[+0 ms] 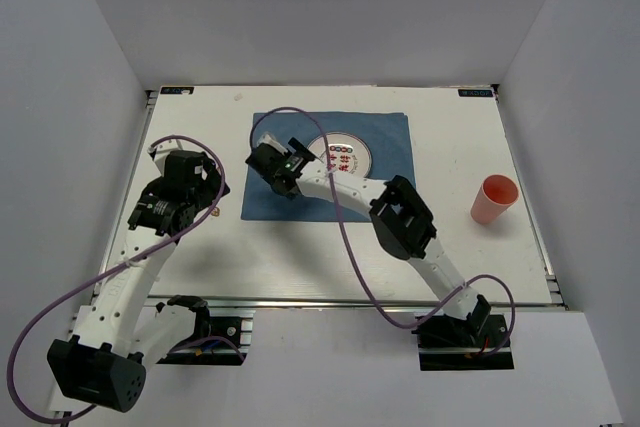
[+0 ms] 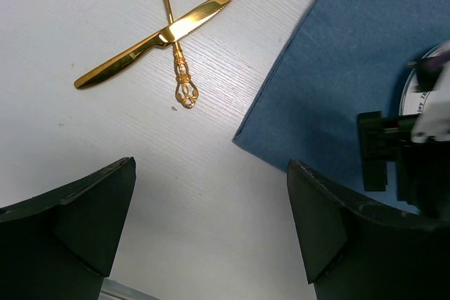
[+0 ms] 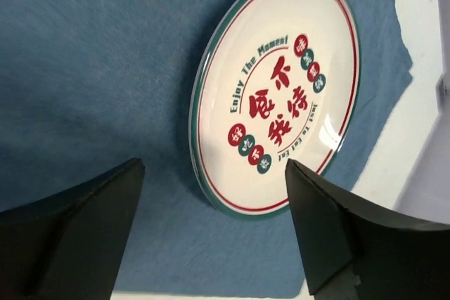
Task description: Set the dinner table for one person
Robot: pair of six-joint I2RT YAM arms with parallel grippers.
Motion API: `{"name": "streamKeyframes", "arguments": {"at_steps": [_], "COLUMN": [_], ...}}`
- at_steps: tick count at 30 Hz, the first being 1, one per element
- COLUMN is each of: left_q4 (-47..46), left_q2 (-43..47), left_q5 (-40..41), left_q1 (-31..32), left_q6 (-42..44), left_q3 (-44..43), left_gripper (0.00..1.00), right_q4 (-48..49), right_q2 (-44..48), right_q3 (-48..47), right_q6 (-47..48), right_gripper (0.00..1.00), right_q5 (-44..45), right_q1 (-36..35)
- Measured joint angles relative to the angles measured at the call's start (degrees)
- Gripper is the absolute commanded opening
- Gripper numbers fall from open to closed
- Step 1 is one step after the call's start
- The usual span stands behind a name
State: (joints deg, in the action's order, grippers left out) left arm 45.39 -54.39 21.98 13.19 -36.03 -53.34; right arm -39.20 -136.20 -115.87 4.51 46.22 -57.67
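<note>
The white dinner table (image 1: 300, 257) carries a blue cloth (image 1: 390, 132) with a round white plate (image 1: 345, 155) with red and green print on it. My right gripper (image 1: 272, 172) is open and empty above the cloth's left part; in the right wrist view the plate (image 3: 281, 96) lies just beyond its open gripper (image 3: 214, 166). My left gripper (image 1: 200, 179) is open and empty over bare table left of the cloth. In the left wrist view a gold knife (image 2: 169, 33) lies crossed over a gold fork (image 2: 184, 79), ahead of the gripper (image 2: 211, 166). The top view hides all but the end of the fork's handle.
A pink cup (image 1: 494, 199) stands on the table's right side. A metal rail (image 1: 300, 299) runs along the near edge. Grey walls enclose the table on three sides. The blue cloth's corner (image 2: 337, 54) lies right of the cutlery.
</note>
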Motion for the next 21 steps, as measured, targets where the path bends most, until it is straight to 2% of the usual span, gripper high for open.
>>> {"name": "streamKeyframes", "arguments": {"at_steps": [6, 8, 11, 16, 21], "left_q4": [0.0, 0.0, 0.1, 0.0, -0.6], "left_q2": [0.3, 0.3, 0.2, -0.8, -1.3], "left_q5": [0.1, 0.1, 0.2, -0.1, -1.9], "left_q1": [0.0, 0.0, 0.0, 0.0, 0.0], "left_q6": [0.0, 0.0, 0.1, 1.0, 2.4], "left_q3": [0.0, 0.0, 0.0, 0.0, 0.0], "left_gripper": [0.98, 0.98, 0.98, 0.98, 0.98], "right_q4": [0.5, 1.9, 4.8, 4.7, 1.1], "right_q2": [11.8, 18.2, 31.5, 52.7, 65.4], "right_q3": [1.7, 5.8, 18.1, 37.7, 45.6], "right_q6": [-7.1, -9.7, -14.6, -22.9, -27.6], "right_gripper": [0.89, 0.89, 0.89, 0.89, 0.89], "right_q5": [-8.5, -11.3, -14.3, -10.0, -5.3], "right_q1": [0.9, 2.2, 6.7, 20.7, 28.9]}}
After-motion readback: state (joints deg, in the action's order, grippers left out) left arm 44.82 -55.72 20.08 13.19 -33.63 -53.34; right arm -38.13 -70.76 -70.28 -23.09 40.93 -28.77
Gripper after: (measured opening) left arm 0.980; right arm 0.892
